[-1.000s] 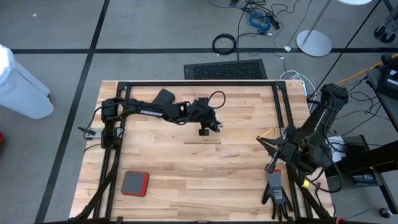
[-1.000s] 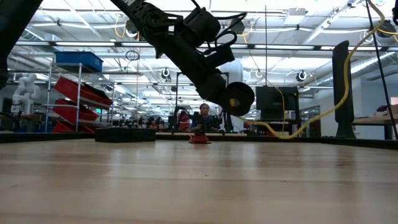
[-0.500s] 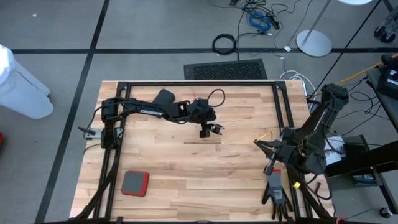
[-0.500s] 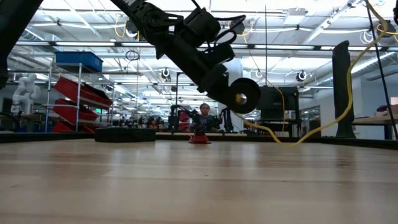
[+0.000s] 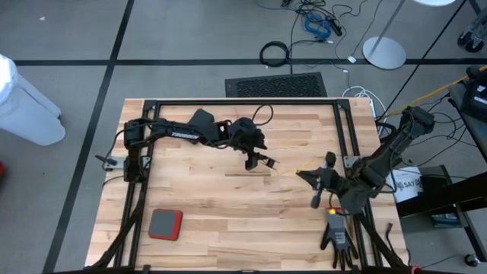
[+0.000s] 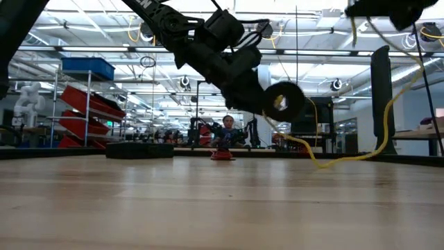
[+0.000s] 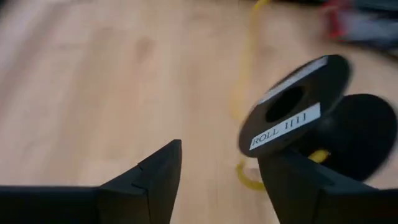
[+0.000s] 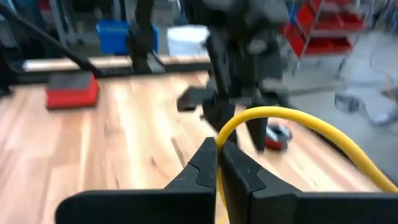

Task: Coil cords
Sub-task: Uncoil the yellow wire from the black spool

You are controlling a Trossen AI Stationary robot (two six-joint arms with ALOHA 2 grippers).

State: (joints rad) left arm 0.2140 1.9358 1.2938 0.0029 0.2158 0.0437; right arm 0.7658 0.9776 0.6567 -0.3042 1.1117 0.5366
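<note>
Starting at the table [image 5: 228,205] edge that sits at the bottom of the overhead view: a black glove [image 5: 337,237] lies flat near the right corner, and a red pad [image 5: 165,224] lies toward the left corner, so they're well apart.

A bit further in, over the right side of the table, is the right gripper [image 8: 219,144]. It's clenched tight on the yellow cord [image 8: 292,121], with the cord pinched right at the fingertips and arcing up and away from them.

Further in again, around the middle of the table and a little toward the far edge, the left gripper [image 7: 221,155] hangs above the wood. Its fingers are spread, with mostly bare tabletop showing between them. The small black reel [image 7: 298,112] with a white label is up in the air right at the tip of one finger. Honestly can't tell if it's touching that finger or not. From table height you can see the yellow cord drooping from the reel down to the tabletop, then running on toward the right arm.

Past the far edge, on the floor, there's a dark mat [image 5: 275,85], then a thick black ring of cable [image 5: 275,53].
</note>
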